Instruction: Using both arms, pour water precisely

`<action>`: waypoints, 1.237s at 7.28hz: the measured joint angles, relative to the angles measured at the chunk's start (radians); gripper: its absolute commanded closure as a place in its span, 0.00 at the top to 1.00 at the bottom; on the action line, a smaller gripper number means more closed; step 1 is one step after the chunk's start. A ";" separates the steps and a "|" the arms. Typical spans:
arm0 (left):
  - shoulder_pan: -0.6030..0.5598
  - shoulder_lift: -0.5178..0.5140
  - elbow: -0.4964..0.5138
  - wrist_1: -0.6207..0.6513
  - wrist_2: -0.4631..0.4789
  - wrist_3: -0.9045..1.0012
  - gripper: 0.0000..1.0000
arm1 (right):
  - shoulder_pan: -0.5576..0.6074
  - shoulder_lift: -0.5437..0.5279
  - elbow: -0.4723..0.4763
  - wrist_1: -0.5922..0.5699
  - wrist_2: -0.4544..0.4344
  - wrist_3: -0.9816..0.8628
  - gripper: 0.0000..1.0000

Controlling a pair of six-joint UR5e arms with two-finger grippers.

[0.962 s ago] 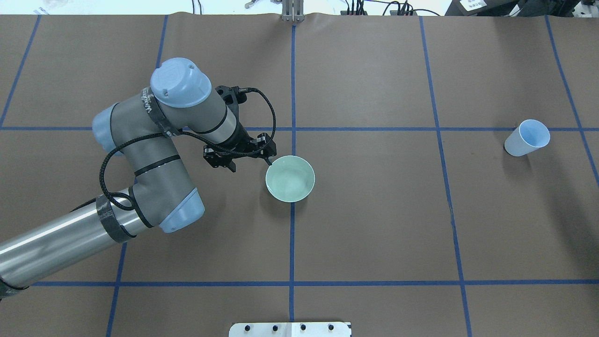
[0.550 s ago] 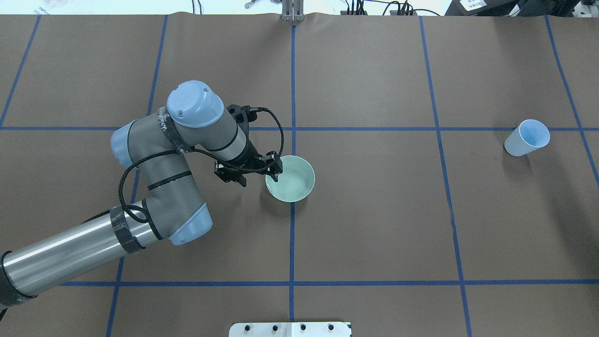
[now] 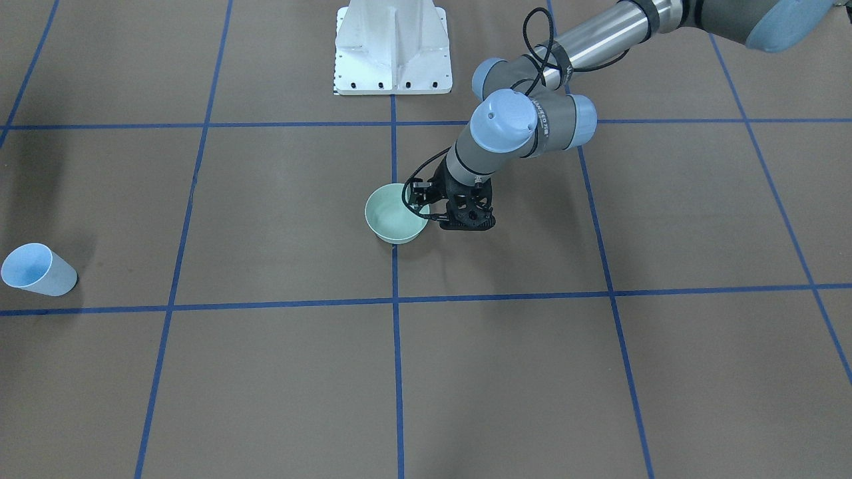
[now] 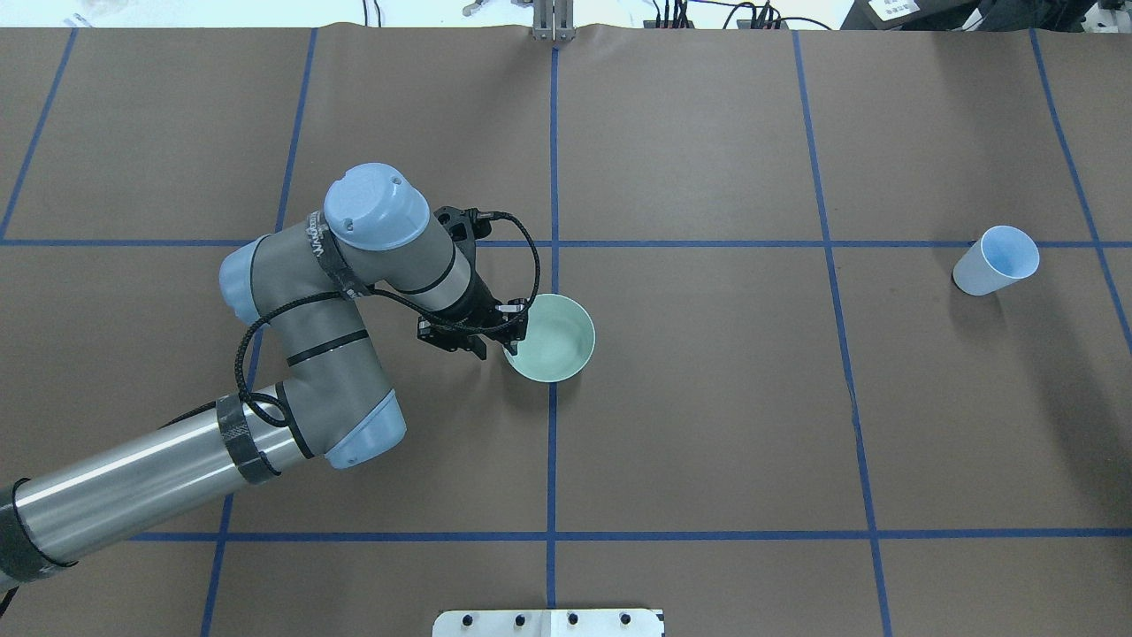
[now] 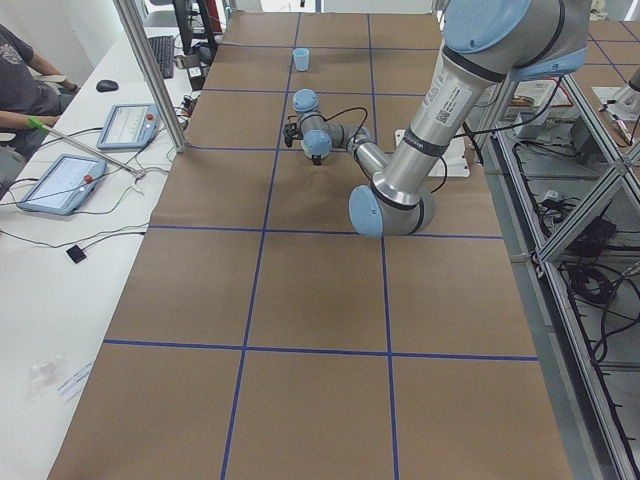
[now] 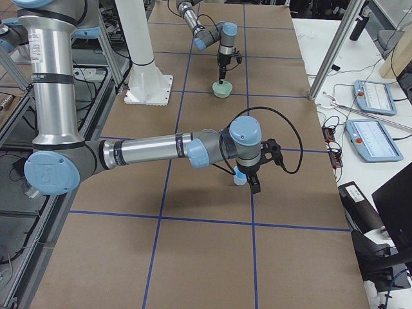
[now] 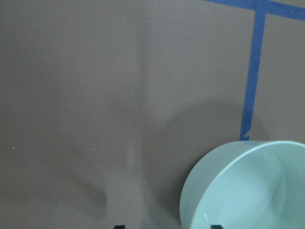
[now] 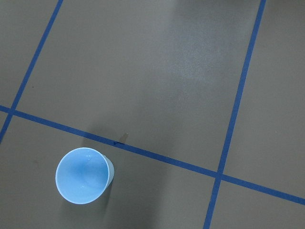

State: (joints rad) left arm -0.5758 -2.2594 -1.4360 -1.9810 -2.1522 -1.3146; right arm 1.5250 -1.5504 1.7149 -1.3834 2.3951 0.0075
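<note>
Water [image 7: 243,195] appears only as a faint sheen inside the pale green bowl [image 4: 590,341], judged to be the source vessel. Left gripper [image 4: 502,343] is spread across the bowl's rim on the robot's left side, one finger inside the wall and one outside, not clamped; this placement suits a rim pinch. Pale blue cup [image 4: 995,261] stands upright, well apart from the bowl towards the robot's right. Right gripper [image 6: 251,180] shows near the cup in one side view only; whether it is spread or clenched cannot be told.

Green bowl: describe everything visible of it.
The pale green bowl is round, smooth and glossy, maybe ceramic, upright on the brown table cover, over the central blue tape line. Inside, only a faint sheen that may be water. The left gripper has its open jaws astride the rim on the robot's left side; contact is unclear.
</note>
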 measured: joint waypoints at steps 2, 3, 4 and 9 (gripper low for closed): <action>0.000 0.001 0.004 -0.030 0.000 -0.002 0.00 | 0.000 0.000 -0.001 0.001 0.001 0.000 1.00; -0.011 0.001 -0.001 -0.043 -0.002 -0.009 0.00 | 0.000 0.002 0.000 0.002 0.001 0.001 1.00; -0.042 0.012 -0.016 -0.056 -0.022 -0.015 0.00 | 0.000 0.005 0.000 0.002 0.001 0.005 1.00; -0.326 0.390 -0.171 -0.065 -0.225 0.369 0.00 | 0.000 0.011 0.003 0.003 -0.002 0.012 1.00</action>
State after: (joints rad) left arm -0.9020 -1.8699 -1.6071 -2.0459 -2.3770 -0.9456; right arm 1.5248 -1.5395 1.7175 -1.3807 2.3936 0.0191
